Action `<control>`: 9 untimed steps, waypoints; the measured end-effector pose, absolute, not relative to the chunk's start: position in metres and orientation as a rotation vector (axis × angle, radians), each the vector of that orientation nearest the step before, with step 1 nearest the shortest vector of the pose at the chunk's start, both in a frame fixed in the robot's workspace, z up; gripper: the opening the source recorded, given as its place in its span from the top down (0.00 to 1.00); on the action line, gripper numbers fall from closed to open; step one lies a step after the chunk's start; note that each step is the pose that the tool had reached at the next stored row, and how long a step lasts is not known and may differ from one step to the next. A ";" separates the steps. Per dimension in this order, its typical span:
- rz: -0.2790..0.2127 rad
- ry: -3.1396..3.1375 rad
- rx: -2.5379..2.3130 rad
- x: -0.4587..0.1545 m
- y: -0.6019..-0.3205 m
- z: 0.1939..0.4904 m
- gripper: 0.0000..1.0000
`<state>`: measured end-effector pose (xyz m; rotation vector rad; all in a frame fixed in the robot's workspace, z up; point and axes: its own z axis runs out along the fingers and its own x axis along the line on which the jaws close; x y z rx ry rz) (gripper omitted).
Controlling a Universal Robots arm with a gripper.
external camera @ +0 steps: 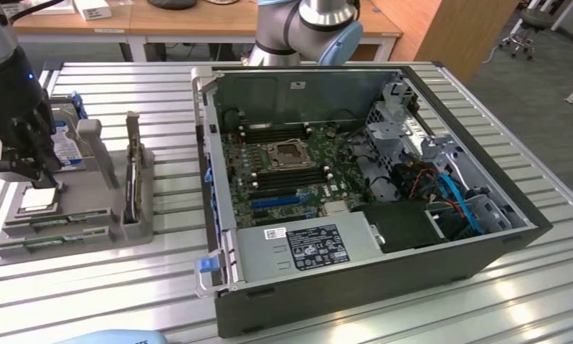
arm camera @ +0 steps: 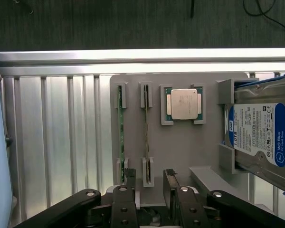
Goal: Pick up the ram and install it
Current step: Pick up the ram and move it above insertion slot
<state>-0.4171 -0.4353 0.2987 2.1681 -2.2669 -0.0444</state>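
Nearest in the wrist view is the end effector (arm camera: 149,179), released, its two black fingers (arm camera: 129,178) about half open and grasping nothing. Between them runs the ram (arm camera: 146,135), a thin green stick standing on edge in the clips of a grey holder (arm camera: 190,147). Neither finger is pressed against it. A second stick (arm camera: 119,135) stands parallel just beside it, outside the fingers. On the ram's other side sits a square silver processor (arm camera: 183,103) in its own corner brackets, and past that a hard drive (arm camera: 259,135) with a blue label leans in a slot.

At the exterior view's left, the end effector (external camera: 33,172) hangs over the holder (external camera: 105,179), which lies on the slatted metal desk (external camera: 123,287); the ram (external camera: 66,219) is in the holder's near part. To the exterior view's right, well apart, an open computer case (external camera: 363,287) lies on its side, motherboard (external camera: 286,165) exposed.
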 end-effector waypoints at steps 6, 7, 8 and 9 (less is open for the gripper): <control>-0.044 -2.267 2.168 -0.417 -0.435 0.299 0.63; -0.044 -2.267 2.168 -0.417 -0.435 0.298 0.63; -0.044 -2.267 2.169 -0.417 -0.435 0.297 0.63; -0.044 -2.267 2.168 -0.417 -0.435 0.296 0.63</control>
